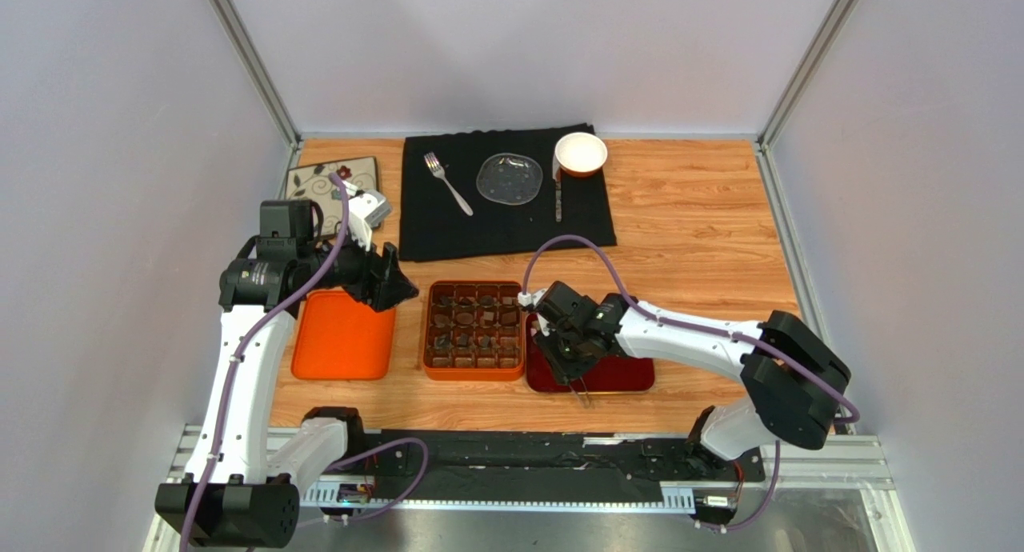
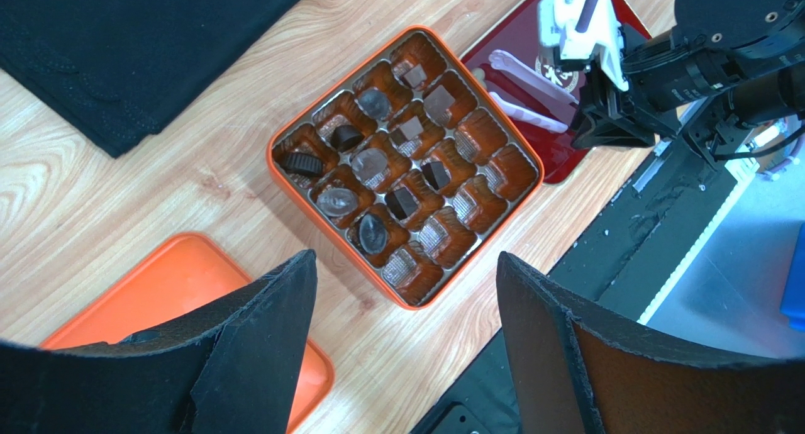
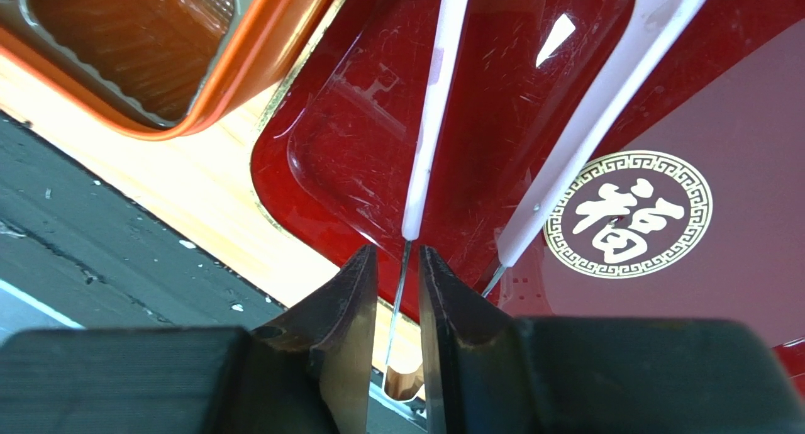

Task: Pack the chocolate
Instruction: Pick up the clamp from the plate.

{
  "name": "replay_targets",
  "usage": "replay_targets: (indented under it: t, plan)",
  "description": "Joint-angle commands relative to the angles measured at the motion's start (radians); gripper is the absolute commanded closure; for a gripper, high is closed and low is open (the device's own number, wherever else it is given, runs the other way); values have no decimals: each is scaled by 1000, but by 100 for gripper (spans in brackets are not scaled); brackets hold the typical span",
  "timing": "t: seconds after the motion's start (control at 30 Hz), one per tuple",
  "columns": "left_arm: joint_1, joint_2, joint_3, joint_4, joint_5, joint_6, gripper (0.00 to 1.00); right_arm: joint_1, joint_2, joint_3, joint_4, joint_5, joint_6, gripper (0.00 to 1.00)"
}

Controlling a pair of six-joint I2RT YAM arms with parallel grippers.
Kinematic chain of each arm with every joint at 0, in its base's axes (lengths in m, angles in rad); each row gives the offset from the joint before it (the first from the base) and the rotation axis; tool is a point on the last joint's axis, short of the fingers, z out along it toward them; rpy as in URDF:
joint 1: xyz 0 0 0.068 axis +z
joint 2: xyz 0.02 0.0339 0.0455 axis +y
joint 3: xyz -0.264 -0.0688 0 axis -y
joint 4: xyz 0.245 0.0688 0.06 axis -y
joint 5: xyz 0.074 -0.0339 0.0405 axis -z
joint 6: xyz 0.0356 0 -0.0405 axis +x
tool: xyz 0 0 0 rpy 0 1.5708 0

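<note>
**Right gripper narrowed around a thin tool tip; left gripper wide and empty**

The right gripper (image 3: 398, 257) hangs low over the near corner of the red tray (image 3: 331, 141). Its jaws are drawn in to a narrow slot. The fine metal tip of a white tool (image 3: 431, 123) runs down into that slot, and a second white prong (image 3: 595, 123) lies just beside it on the tray. A sliver of gap shows on each side of the tip, so whether the pads actually pinch it cannot be told from this close view.

The left gripper (image 2: 406, 358) stands wide apart with nothing between its jaws. It hovers above the table between the orange lid (image 2: 142, 292) and the orange box (image 2: 283, 184), touching neither.

The chocolate (image 2: 402, 203) sits inside the box's compartments, mostly along the far and left side. Several compartments nearest the red tray hold none.
</note>
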Motion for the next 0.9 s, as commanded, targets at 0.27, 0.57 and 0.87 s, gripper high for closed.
replay_targets:
  t: [0.27,0.57,0.87]
  plan:
    - [3,-10,40,8,13,15,22,5,55,79,45,16,-34,81]
    - [3,-15,33,8,15,15,22,5,104,122,47,27,-46,82]
    - [3,-10,35,8,20,14,22,5,41,176,13,40,4,32]
